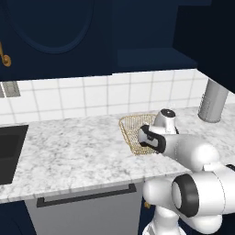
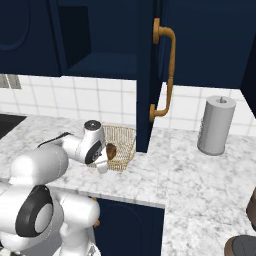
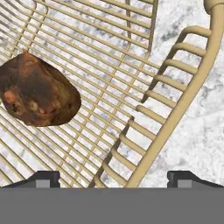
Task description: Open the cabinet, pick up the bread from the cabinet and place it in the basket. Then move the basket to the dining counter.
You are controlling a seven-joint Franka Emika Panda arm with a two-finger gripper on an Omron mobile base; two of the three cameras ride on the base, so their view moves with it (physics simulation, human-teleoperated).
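Claw (image 3: 113,177) fingers apart, straddling gold wire basket (image 3: 175,109) rim; bread (image 3: 37,92) inside basket at 10 o'clock; marbled tabletop (image 1: 78,151) beneath.

The bread (image 3: 38,91) lies in the basket (image 2: 125,136), which stands on the desk (image 1: 78,151) near its front edge. The paper towel roll (image 2: 216,125) stands to the right, nearer the back wall; the sink (image 1: 10,151) lies far left.

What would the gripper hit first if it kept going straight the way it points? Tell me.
Most likely the flaring side wall of the gold wire mesh basket, which crosses between the spread fingertips of the gripper. The dark brown oval bread lies off to one side. Depth is uncertain.
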